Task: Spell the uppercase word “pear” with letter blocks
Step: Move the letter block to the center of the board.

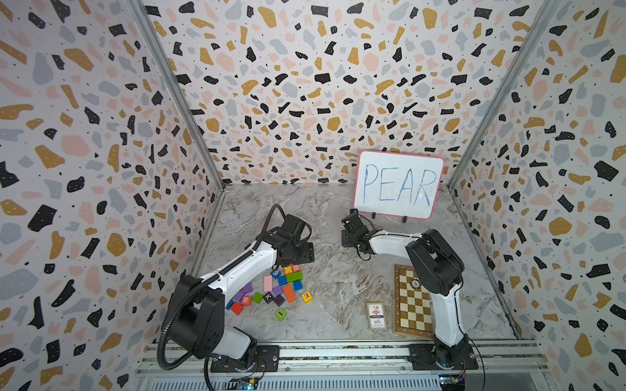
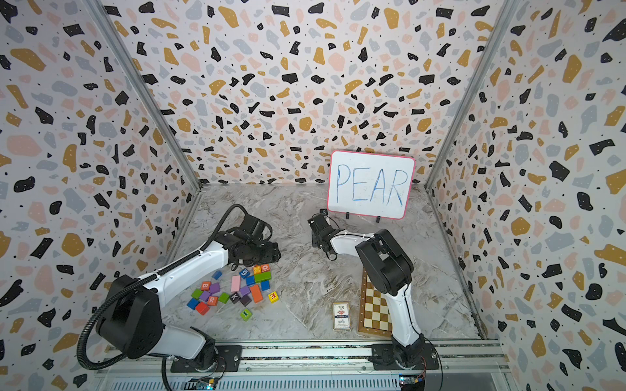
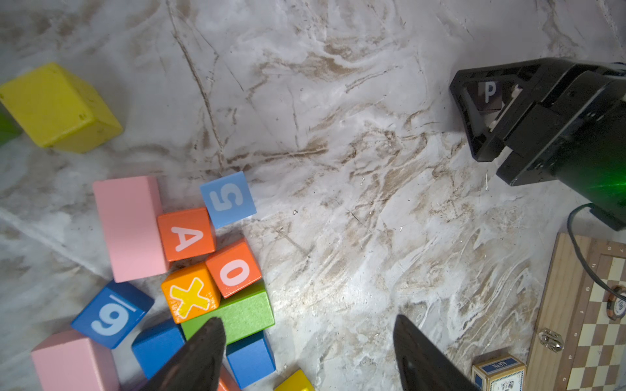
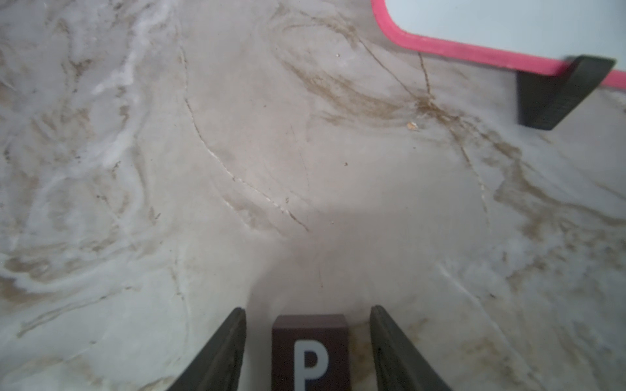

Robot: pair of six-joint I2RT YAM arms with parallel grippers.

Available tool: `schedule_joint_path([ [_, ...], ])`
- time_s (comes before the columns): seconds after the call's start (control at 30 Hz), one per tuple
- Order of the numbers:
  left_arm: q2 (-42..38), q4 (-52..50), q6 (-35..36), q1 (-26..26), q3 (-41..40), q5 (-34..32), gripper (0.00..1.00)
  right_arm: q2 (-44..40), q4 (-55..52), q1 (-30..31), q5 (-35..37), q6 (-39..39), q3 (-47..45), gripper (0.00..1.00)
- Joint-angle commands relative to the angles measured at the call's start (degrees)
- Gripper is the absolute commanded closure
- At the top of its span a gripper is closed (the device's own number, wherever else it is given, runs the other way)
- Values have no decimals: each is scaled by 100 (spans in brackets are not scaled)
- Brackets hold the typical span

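Right jaws parted, gaps both sides of P block [image 4: 310, 352]; it sits on desk [image 4: 237, 169] just in front of whiteboard [image 4: 508, 20]. Retract straight up, no nudge or twist. Left jaws open, empty, well off whiteboard.

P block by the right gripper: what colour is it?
The P block is dark brownish-black with a pale letter, best seen in the right wrist view.

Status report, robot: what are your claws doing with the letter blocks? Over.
Right gripper open, P block standing free between its jaws. Left gripper open, empty, above the pile's edge. A block hemmed by pink block and 0 block.
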Motion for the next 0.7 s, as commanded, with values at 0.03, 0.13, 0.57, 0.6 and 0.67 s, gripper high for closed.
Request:
schedule_joint_path([
  [0.03,-58,27,72,33,5,-64,22,-256,-380,29,-206,37,184,39],
  [0.13,-45,44,65,29,-4,-66,22,-298,-402,31,-349,50,174,42],
  [0.57,-54,54,68,33,-29,-74,22,-498,-370,38,-601,135,-15,43],
  [0.6,-66,54,68,32,-30,-80,22,-556,-314,36,-609,153,-70,43],
  [0.67,-69,63,59,33,-39,-79,22,-601,-302,42,-611,155,-92,43],
])
